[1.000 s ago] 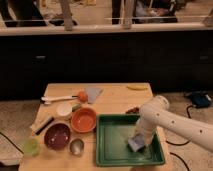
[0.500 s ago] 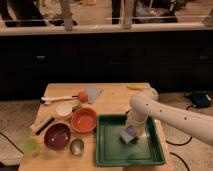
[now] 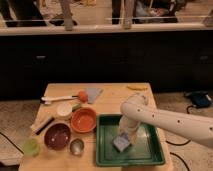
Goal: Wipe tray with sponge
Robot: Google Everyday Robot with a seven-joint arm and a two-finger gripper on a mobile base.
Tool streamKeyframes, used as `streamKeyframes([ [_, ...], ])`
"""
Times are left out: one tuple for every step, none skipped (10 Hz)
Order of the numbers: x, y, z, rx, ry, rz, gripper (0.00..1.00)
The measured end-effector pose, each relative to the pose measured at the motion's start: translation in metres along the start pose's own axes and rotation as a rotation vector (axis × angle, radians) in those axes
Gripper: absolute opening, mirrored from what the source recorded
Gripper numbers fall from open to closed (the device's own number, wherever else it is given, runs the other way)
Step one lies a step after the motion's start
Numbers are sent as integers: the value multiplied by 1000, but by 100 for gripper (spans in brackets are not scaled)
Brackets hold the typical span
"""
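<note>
The dark-green tray (image 3: pixel 150 148) lies at the front right of the wooden table (image 3: pixel 112 100). Inside it, in the left half, is the small light-blue sponge (image 3: pixel 121 144), resting on the tray floor. My gripper (image 3: pixel 124 136) comes down from the white arm (image 3: pixel 165 120), which reaches in from the right. It is shut on the sponge and presses it against the tray.
Left of the tray stand an orange bowl (image 3: pixel 83 119), a dark red bowl (image 3: pixel 57 136), a small metal cup (image 3: pixel 76 146) and a green cup (image 3: pixel 31 146). Further back lie a white bowl (image 3: pixel 64 109), a grey-blue cloth (image 3: pixel 93 93) and a yellow item (image 3: pixel 136 87).
The gripper has carried the sponge across the tray floor from right of centre to the left half, first toward the back, then forward again. The arm swung left with it.
</note>
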Motion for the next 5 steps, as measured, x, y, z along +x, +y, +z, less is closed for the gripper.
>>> streamKeyframes([
  [11,16,1,-5,1,21,0],
  [24,29,2,-9,1,41,0],
  [42,46,2,-12,1,70,0],
  [55,51,2,-9,-1,78,0],
  [61,53,2,-8,-2,82,0],
])
